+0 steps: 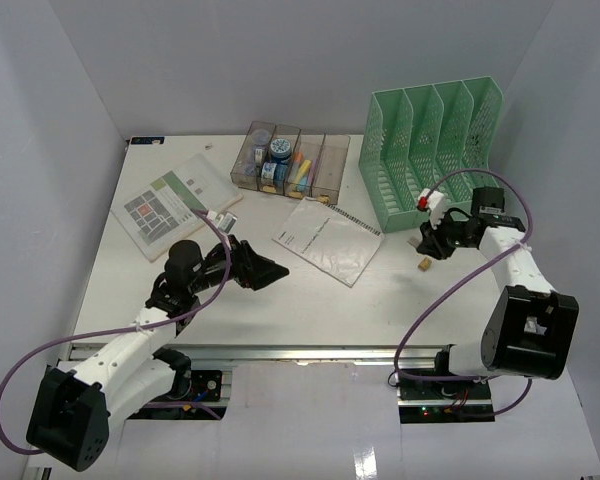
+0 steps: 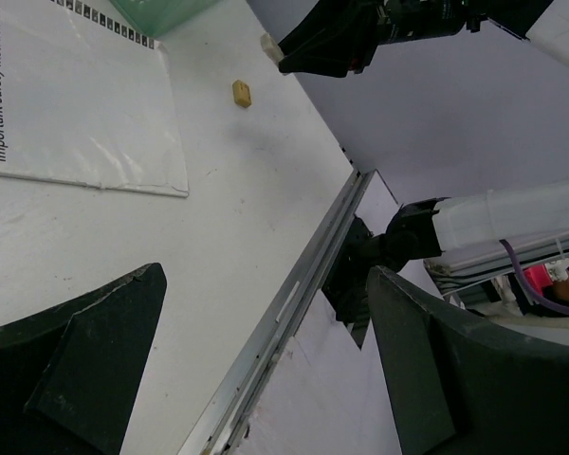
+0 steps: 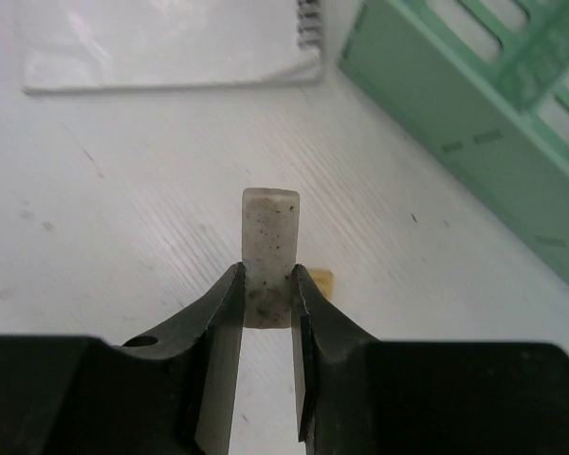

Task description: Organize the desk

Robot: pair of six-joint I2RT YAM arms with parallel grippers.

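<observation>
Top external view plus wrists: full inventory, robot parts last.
large flat white desk: 1, white with a silver near rail, under everything
green mesh file rack: 1, green, far right
row of clear brownish bins: 1, coloured contents, far centre
white spiral-bound booklet: 1, white, centre
green-and-grey printed leaflet: 1, far left
small tan block: 1, tan, on desk by right hand
smudged white rectangular block: 1, gripped in right hand
left hand: 1, black, open, left of centre
right hand: 1, black, shut, near rack
</observation>
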